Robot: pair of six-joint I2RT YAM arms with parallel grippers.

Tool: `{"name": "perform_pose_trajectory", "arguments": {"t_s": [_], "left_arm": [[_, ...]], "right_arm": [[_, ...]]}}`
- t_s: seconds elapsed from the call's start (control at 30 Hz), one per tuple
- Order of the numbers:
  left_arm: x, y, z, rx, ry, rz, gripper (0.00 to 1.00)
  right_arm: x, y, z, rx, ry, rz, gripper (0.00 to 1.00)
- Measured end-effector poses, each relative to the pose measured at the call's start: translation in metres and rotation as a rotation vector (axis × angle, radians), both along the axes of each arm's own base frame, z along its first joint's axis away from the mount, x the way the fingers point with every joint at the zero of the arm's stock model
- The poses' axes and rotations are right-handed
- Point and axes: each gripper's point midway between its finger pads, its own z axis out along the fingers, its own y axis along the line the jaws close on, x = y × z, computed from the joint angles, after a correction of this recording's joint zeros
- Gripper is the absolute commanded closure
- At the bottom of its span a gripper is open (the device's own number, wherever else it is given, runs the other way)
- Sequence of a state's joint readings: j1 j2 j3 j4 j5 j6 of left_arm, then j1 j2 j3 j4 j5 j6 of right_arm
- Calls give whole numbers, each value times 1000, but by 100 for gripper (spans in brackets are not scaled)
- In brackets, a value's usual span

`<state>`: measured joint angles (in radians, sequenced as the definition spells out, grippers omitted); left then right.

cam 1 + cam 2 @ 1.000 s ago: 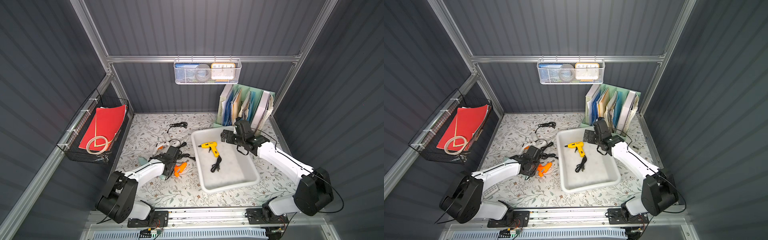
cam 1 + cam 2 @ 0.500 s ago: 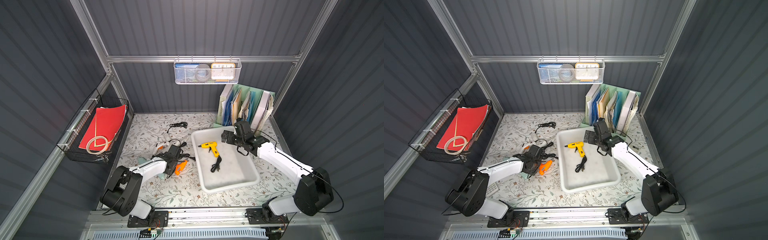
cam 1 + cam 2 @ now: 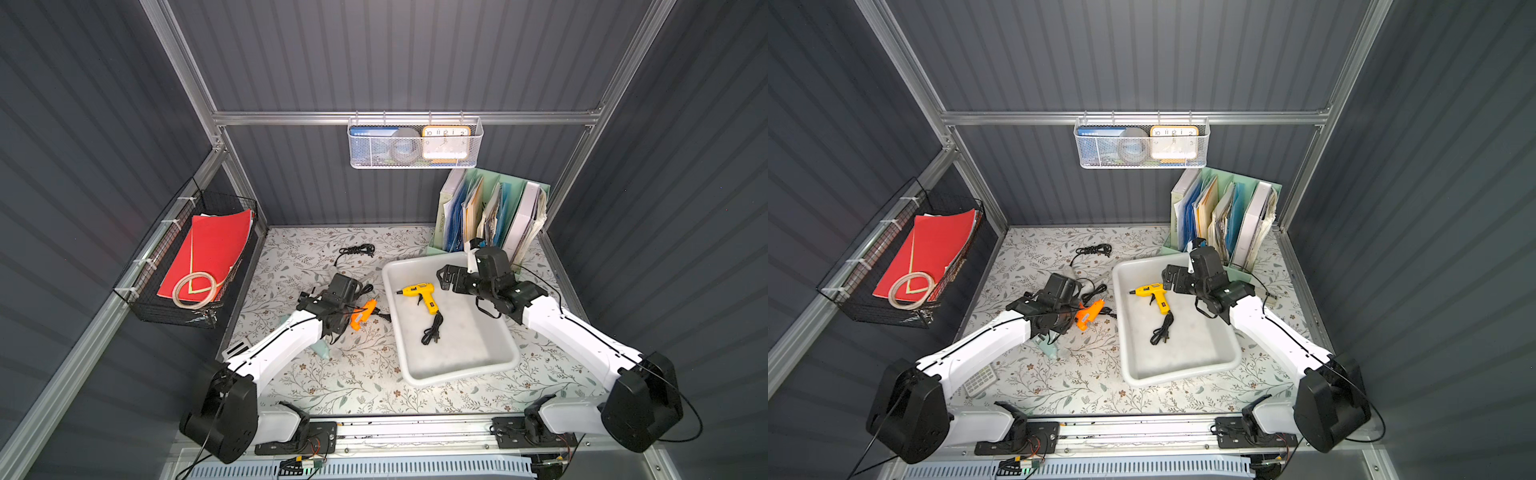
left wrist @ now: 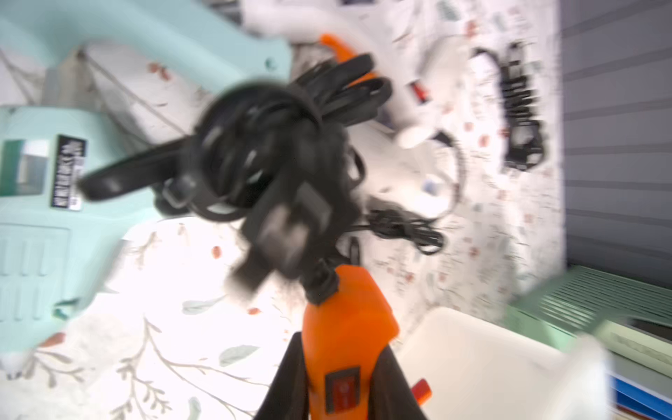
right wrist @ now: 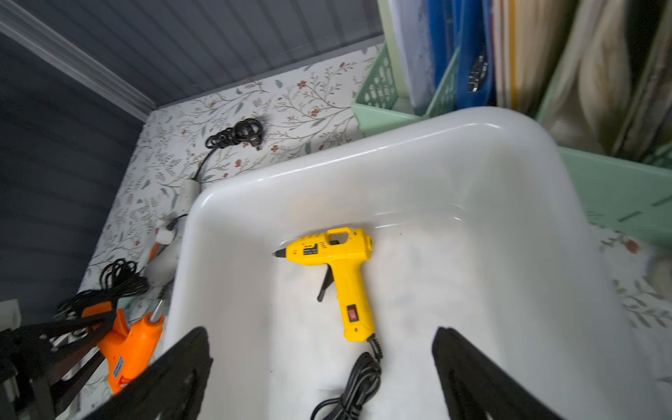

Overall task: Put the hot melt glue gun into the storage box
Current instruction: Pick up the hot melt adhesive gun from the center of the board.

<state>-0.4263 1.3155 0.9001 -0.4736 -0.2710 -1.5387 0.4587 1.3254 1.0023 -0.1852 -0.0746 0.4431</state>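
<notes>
My left gripper (image 4: pixel 342 367) is shut on the handle of an orange hot melt glue gun (image 4: pixel 345 327). Its bundled black cord (image 4: pixel 262 163) hangs from the handle's end. In both top views this gun (image 3: pixel 362 314) (image 3: pixel 1089 314) sits just left of the storage box (image 3: pixel 457 376) (image 3: pixel 1183 376), a shallow white tub. A yellow glue gun (image 3: pixel 422 293) (image 5: pixel 338 262) lies inside the tub with its cord coiled. My right gripper (image 3: pixel 446 282) (image 5: pixel 323 334) hovers open over the tub's far end, holding nothing.
A teal glue gun (image 3: pixel 320 349) (image 4: pixel 54 218) lies under my left arm, and a white one (image 5: pixel 167 247) lies beyond it. A loose cord bundle (image 3: pixel 357 250) is near the back. A green file rack (image 3: pixel 490 216) stands behind the tub. A black wire basket (image 3: pixel 187 266) hangs left.
My left jaws have closed on the orange gun's handle, and the gun has shifted a little away from the table's front edge. The right arm has moved slightly.
</notes>
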Motion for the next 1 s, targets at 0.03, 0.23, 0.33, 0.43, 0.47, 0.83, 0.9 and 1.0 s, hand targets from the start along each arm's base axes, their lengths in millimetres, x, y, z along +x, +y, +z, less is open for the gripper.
{"name": "perform_pose_trajectory", "arguments": {"t_s": [0.03, 0.23, 0.33, 0.43, 0.47, 0.83, 0.9, 1.0], "left_arm": [[3, -1, 7, -2, -19, -4, 100], [15, -5, 32, -3, -77, -27, 100], [19, -6, 41, -6, -100, -32, 100], [23, -3, 47, -11, -122, -25, 100], [23, -3, 49, -12, -127, -24, 100], [37, 9, 77, -101, -226, 7, 100], [40, 10, 79, -124, -234, 5, 100], [42, 8, 81, -153, -238, -9, 100]], "right_arm": [[-1, 6, 4, 23, -13, 25, 1], [-7, 42, 24, 159, -78, 169, 5], [-8, 61, 33, 229, -98, 234, 10], [-9, 83, 33, 285, -103, 296, 14], [-9, 88, 32, 298, -101, 311, 15], [-22, 153, 28, 414, -141, 467, 21], [-20, 162, 29, 439, -155, 477, 24], [-10, 180, 26, 477, -152, 487, 28]]}}
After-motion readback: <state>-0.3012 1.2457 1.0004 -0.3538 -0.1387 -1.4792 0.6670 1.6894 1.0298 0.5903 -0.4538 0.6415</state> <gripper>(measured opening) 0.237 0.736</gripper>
